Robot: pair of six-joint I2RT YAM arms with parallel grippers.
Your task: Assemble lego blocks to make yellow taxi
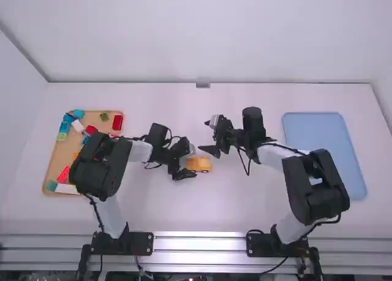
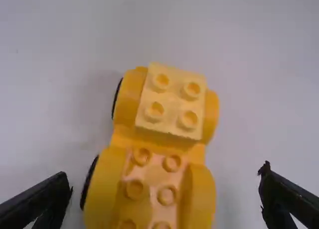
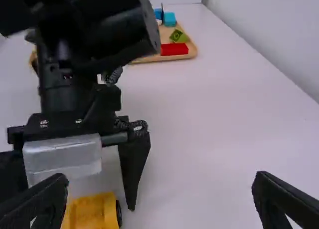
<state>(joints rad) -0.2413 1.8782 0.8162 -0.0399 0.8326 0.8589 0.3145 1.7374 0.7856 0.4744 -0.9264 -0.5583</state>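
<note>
Yellow car (image 2: 104,199): on the table (image 1: 245,207) by the left gripper, wheels down.
Pale yellow block (image 2: 172,102): sat studs-up on one end of the car.
Left gripper (image 1: 188,160): held nothing; fingers stood wide, one toward each side of the car.
Right gripper (image 1: 210,136): empty, fingers wide, near the car.
Tan tray (image 1: 56,157): lay at left, with red block (image 1: 117,122) and green block (image 1: 104,117).
Blue tray (image 1: 315,134): lay at right.
</note>
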